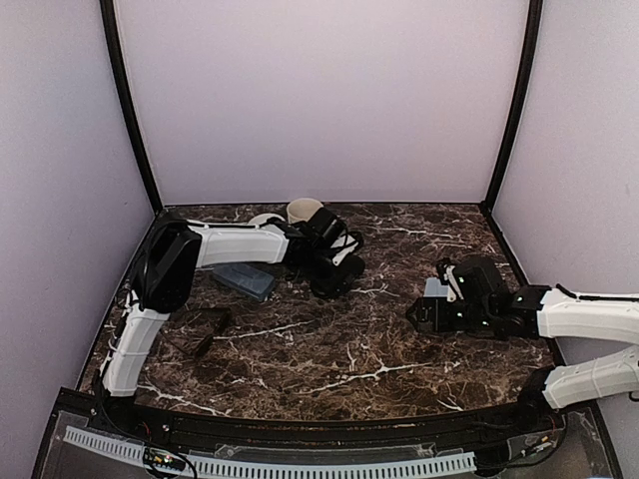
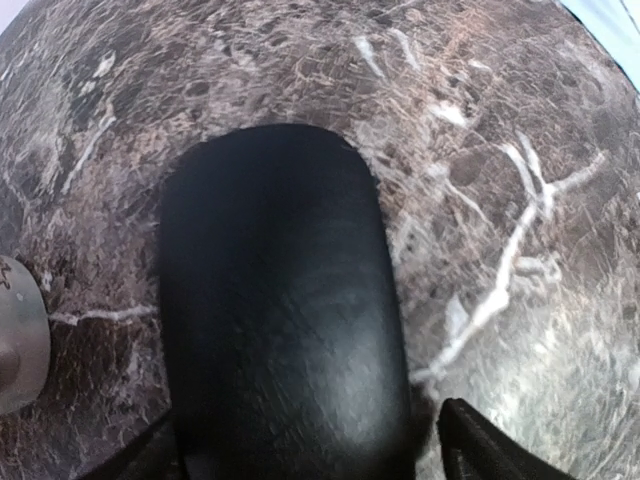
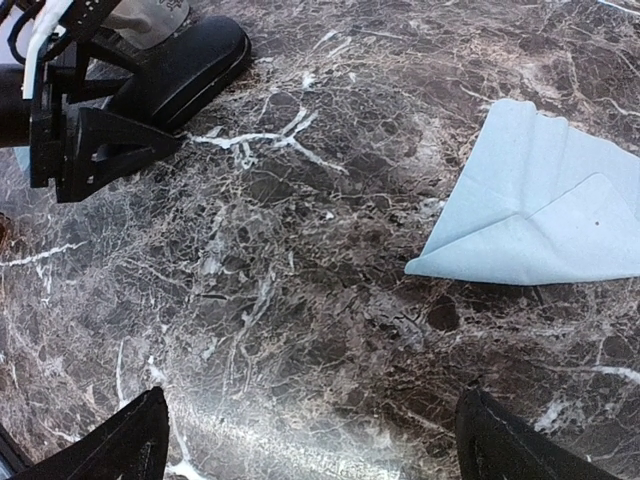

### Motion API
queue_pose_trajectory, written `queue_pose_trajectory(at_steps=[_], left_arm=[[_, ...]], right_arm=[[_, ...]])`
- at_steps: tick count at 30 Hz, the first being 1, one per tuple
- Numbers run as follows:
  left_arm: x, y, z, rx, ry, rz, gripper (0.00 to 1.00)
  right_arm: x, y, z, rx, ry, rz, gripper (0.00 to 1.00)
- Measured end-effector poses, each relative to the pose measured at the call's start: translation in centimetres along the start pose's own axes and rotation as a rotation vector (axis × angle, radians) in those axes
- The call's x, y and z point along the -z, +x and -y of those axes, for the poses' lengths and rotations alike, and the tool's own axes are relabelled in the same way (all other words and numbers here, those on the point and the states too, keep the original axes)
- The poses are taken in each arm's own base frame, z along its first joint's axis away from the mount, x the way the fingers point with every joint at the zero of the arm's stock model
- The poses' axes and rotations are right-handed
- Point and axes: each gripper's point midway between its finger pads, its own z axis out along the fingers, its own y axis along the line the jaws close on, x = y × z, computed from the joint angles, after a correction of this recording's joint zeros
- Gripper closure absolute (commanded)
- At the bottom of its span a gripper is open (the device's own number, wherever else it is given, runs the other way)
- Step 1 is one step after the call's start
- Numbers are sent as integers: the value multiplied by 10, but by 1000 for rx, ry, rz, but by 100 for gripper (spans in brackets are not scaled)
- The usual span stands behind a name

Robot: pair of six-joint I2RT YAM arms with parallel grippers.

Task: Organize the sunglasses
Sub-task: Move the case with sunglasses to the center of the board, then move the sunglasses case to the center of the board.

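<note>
We're over the black oblong case (image 2: 280, 310): smooth, round-ended, shut. The left gripper (image 2: 315, 450) is spread wide astride it, not clamped. The grey-blue case (image 1: 245, 281) lies left, and we can't tell its contents. The right gripper (image 3: 320, 440) gapes empty near the folded cloth (image 3: 540, 200). The thin black sunglasses (image 1: 207, 324) lie near-left on the marble (image 1: 349, 349).
</note>
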Motion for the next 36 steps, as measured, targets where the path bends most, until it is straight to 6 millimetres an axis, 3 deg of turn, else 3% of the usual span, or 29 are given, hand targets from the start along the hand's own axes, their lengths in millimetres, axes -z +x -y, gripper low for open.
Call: queue_pose_trajectory(at_steps=[7,11,15,18,20,28,36], left_arm=[[31,4,10,42,54,32,3],[70,-1,10,75,57,107,3],[121,7,3,112,19,171,4],[152,18,-12,162,-47,202,3],[162,30,-28,218,-87,200,2],[158,118,-103,451,-249,49,1],[165,148,-166,614,-329,32,1]], right_arm=[[-5,1,-1,3,9,-20,0],[-7,-1,-4,4,4,-25,0],[-7,-8,-10,11,-12,-18,0],[-8,-15,-18,26,-34,-14,0],[-10,-19,-24,34,-56,-13,0],[-31,-22,-49,51,-149,-52,0],[-53,-11,-71,61,-230,-120,0]])
